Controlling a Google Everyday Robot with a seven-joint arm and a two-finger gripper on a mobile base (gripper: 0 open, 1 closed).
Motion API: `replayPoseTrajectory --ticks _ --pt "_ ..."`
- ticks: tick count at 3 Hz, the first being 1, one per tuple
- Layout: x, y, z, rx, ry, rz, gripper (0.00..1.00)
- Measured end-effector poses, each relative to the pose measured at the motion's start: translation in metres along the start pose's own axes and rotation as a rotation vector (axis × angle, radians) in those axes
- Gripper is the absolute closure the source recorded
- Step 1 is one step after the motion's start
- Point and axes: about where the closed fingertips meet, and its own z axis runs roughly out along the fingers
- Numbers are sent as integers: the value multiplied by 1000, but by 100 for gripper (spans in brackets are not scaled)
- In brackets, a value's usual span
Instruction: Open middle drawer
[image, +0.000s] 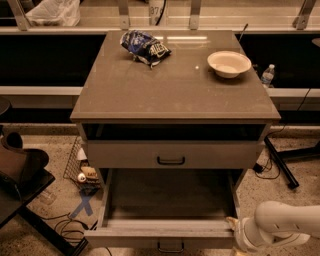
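Note:
The middle drawer (165, 231) stands pulled far out at the bottom of the view. Its small black loop handle (171, 246) shows at the lower edge and its inner floor (170, 192) is bare. Above it the slimmer top drawer (125, 155) is closed, with its own black loop handle (171, 160). My gripper (234, 231), on a white arm (285, 222) coming in from the lower right, is at the front right corner of the pulled-out drawer. The bottom drawer is hidden below.
On the cabinet top (170, 90) lie a blue chip bag (145, 47) and a white bowl (229, 63). A wire basket with small items (82, 167) sits on the floor at the left, next to a dark chair (20, 172). Cables and a black stand leg (280, 162) are at the right.

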Motion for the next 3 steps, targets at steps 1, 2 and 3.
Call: replayPoseTrajectory --ticks 1,2,3 --pt "2 26 0 -56 24 -31 39" --pt "7 44 -10 -71 60 -49 64" --pt "14 60 -23 -63 92 -43 87"
